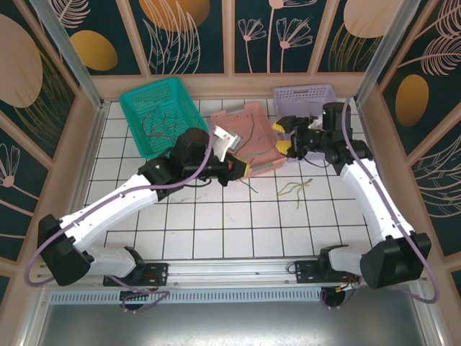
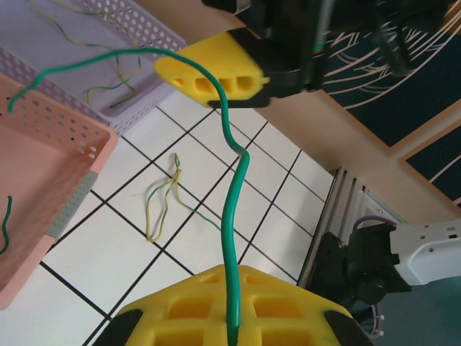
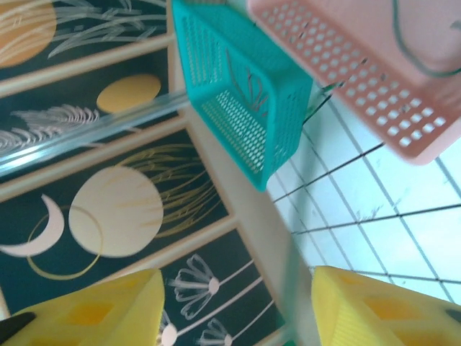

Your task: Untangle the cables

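green cable (image 2: pixel 234 202), pinched in left claw (image 2: pixel 232 324), reaches the parted right claw (image 3: pixel 238 310).

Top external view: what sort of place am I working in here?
Likely a purpose-built robot training booth, not a home or factory: a white tiled tabletop boxed in by dark wall panels painted with flowers, metal frame posts, and a teal plastic mesh basket for sorting.
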Controlling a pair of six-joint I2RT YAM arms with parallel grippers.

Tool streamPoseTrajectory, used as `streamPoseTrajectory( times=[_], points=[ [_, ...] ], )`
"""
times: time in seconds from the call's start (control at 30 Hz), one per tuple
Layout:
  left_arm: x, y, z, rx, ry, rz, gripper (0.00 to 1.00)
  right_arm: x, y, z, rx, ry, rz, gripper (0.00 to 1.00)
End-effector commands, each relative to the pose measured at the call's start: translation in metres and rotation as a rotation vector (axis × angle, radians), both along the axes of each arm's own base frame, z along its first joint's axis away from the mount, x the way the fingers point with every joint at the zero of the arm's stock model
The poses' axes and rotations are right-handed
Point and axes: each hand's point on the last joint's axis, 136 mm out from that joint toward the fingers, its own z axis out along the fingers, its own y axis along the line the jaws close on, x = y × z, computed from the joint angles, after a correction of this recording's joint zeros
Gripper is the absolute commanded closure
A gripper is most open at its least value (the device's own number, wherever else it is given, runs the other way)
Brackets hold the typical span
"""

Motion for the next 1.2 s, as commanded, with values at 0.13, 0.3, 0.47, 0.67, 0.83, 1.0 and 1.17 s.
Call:
streamPoseTrajectory(
  times=[0.13,0.3,0.47,0.67,0.83,1.0,1.17],
  points=[
    [-0.003,-0.003,0.016,-0.022,-0.050,-0.036,1.00,0.011,0.013,-0.015,0.049,0.052,-0.005,0.65],
    [-0.001,-0.001,0.012,-0.013,-0.045,-0.021,1.00,0.028,0.016,-0.016,-0.002,0.017,0.006,1.00],
    [0.019,0.004,-0.007,0.053,-0.025,0.093,0.63,0.078,0.012,0.011,-0.120,-0.238,-0.028,1.00],
    [0.054,0.035,-0.008,0.109,-0.036,0.378,0.24,0.151,0.004,0.026,-0.355,-0.496,-0.049,1.00],
    [0.063,0.073,-0.022,0.181,-0.020,0.574,0.23,0.201,0.012,-0.012,-0.523,-0.560,0.023,1.00],
    [0.054,0.100,-0.022,0.157,-0.005,0.661,0.24,0.220,0.023,-0.059,-0.709,-0.593,0.074,1.00],
    [0.046,0.111,-0.022,0.125,0.015,0.692,0.25,0.210,0.050,-0.112,-0.786,-0.602,0.163,1.00]
  ],
)
